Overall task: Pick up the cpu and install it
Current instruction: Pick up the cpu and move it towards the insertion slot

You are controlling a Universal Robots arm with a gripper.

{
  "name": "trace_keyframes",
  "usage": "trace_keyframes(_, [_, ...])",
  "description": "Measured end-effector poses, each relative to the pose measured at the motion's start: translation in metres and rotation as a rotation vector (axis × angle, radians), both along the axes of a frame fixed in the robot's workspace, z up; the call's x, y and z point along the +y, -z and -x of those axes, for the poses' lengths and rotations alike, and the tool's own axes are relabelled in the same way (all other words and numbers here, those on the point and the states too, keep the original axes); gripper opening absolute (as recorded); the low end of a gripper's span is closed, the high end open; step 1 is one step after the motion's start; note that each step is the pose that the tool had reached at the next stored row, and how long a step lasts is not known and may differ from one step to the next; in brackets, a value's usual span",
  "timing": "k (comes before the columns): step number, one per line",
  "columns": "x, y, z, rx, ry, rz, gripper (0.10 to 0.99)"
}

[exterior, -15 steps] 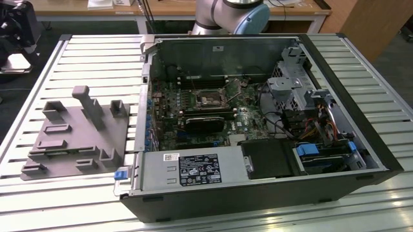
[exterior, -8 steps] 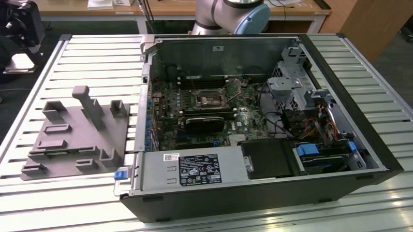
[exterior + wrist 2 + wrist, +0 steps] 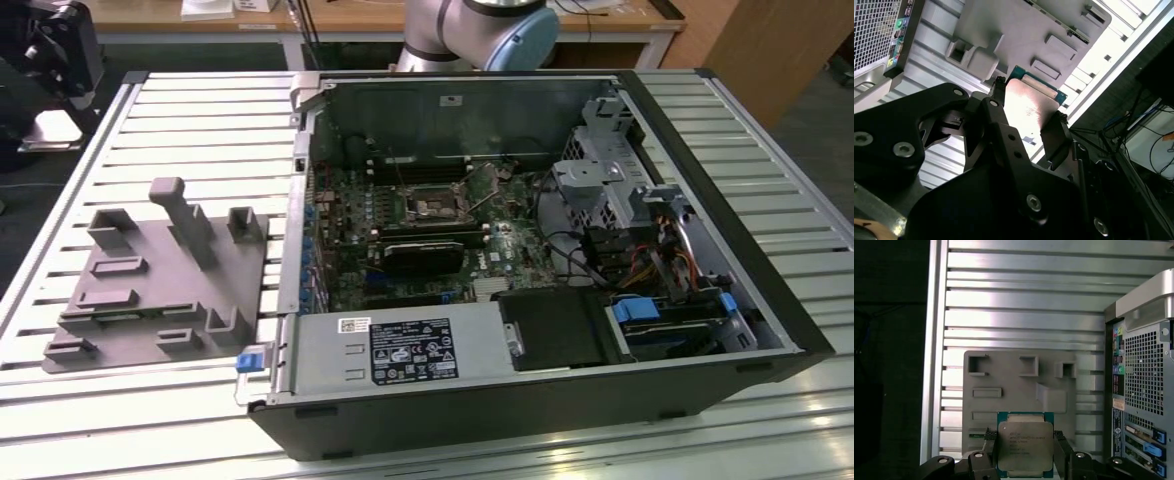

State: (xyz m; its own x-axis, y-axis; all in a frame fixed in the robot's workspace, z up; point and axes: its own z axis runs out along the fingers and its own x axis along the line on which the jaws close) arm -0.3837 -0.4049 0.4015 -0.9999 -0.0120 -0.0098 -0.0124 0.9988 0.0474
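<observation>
Here, the gripper pinched the cpu by two opposite edges, silver top facing the first wrist view, above the grey fixture. The open computer case stood beside that fixture, its socket well apart.

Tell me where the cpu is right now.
In the first wrist view the cpu is clamped in the gripper, with the grey fixture plate behind it and the computer case's rear panel beside that.
</observation>
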Motion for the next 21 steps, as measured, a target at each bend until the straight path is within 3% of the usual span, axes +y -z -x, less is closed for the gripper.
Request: trace_keyframes(21, [0.0001, 0.0000, -0.0244, 0.0000, 0.000, 0.000, 0.537])
